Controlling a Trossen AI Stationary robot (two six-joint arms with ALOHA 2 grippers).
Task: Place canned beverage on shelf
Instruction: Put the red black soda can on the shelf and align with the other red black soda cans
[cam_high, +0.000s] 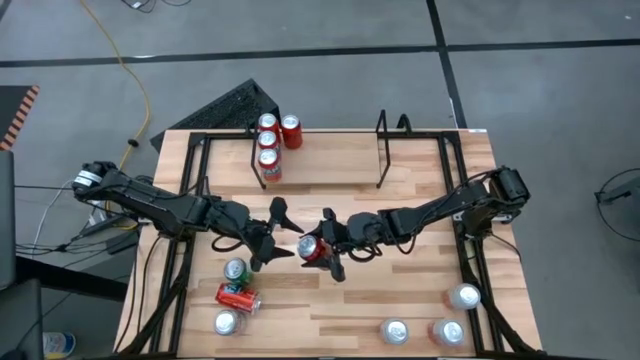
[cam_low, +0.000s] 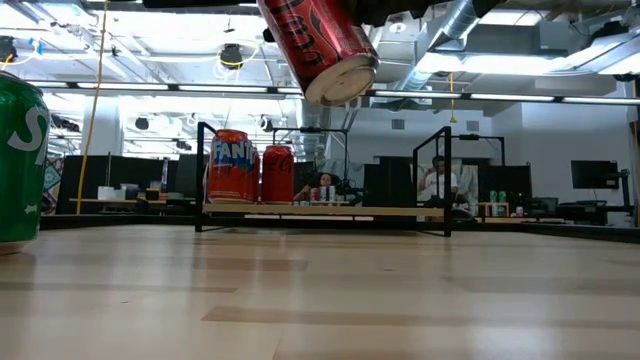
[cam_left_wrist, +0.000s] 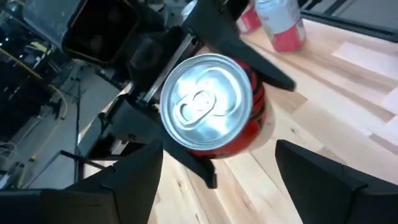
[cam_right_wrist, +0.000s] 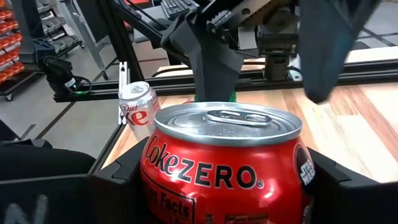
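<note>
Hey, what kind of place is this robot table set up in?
Probably an open-plan lab or office workspace: exposed ceiling ducts, long strip lights, and seated people at desks behind the light wooden table.

This is a robotics lab in an open-plan office or workshop hall. The low view shows exposed ceiling ducts (cam_low: 455, 25), strip lights, rows of desks with monitors (cam_low: 592, 173) far behind the table, and seated people (cam_low: 436, 182) (two at least). The wooden table (cam_high: 330, 310) stands on grey floor, with a yellow cable (cam_high: 128, 70) trailing far left.
</note>
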